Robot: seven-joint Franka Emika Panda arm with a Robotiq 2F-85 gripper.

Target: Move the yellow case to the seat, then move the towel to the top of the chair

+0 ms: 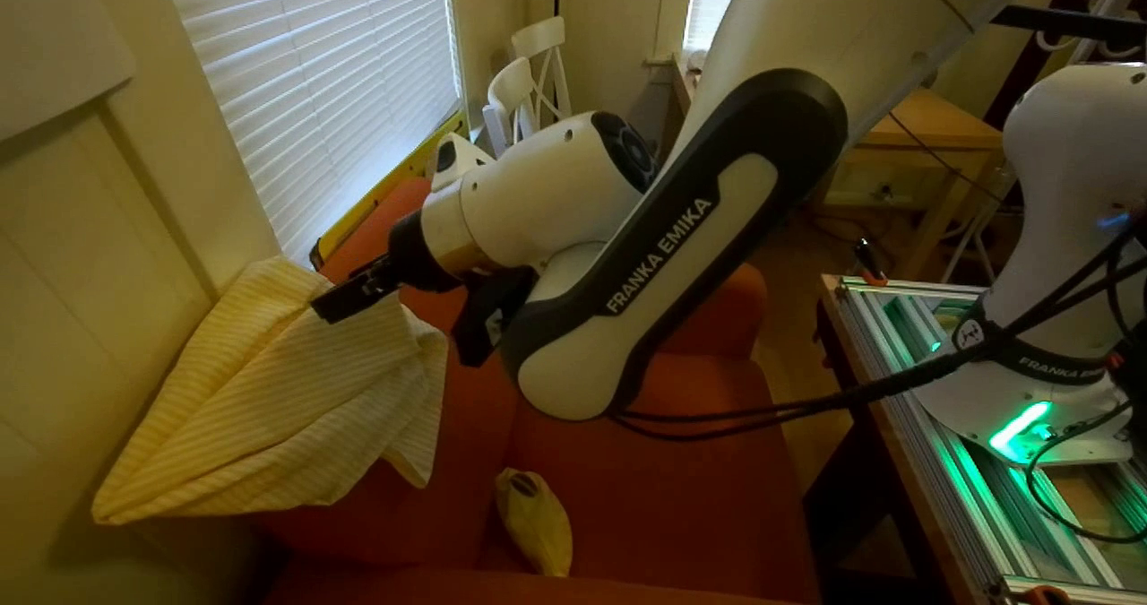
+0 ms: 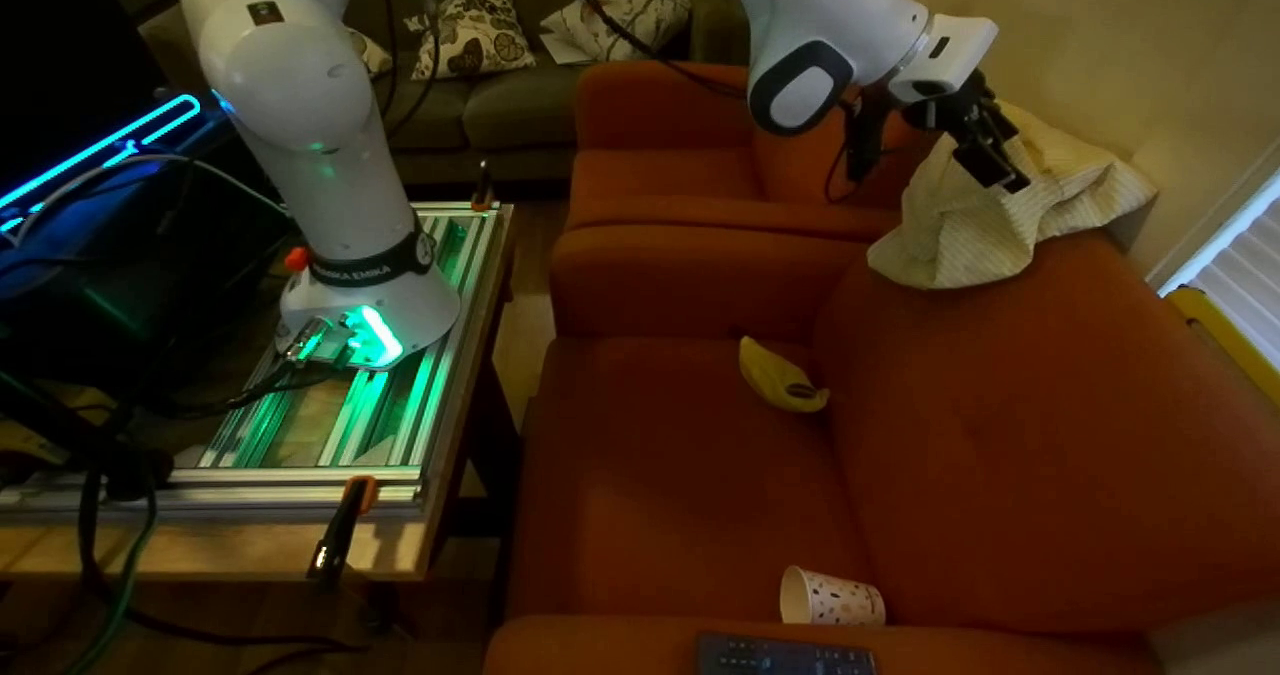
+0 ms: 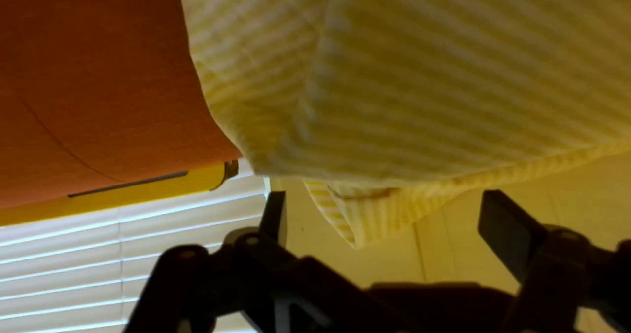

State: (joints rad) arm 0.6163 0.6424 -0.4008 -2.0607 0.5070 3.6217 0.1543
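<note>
the towel (image 3: 434, 86) is striped yellow and cream; the case (image 2: 771, 373), yellow with a dark patch; the chair (image 2: 1050, 405) and its seat (image 2: 660, 465), rust-orange; the cup (image 2: 845, 600), white, dark-flecked; the claw (image 3: 388, 222), black.

I see the tool (image 1: 328, 307) near the towel (image 1: 287, 417) draped over the chair back (image 1: 470, 435), the yellow case (image 1: 539, 529) on the seat (image 1: 672, 497).

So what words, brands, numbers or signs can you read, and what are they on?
"FRANKA EMIKA": on the robot's forearm.
"FRANKA EMIKA": on the black band round its base.
Emblem on that band: too blurred to make out.
Marks on the remote: too small to read.
Small dark patch on the robot's shoulder: too blurred to read.
</note>
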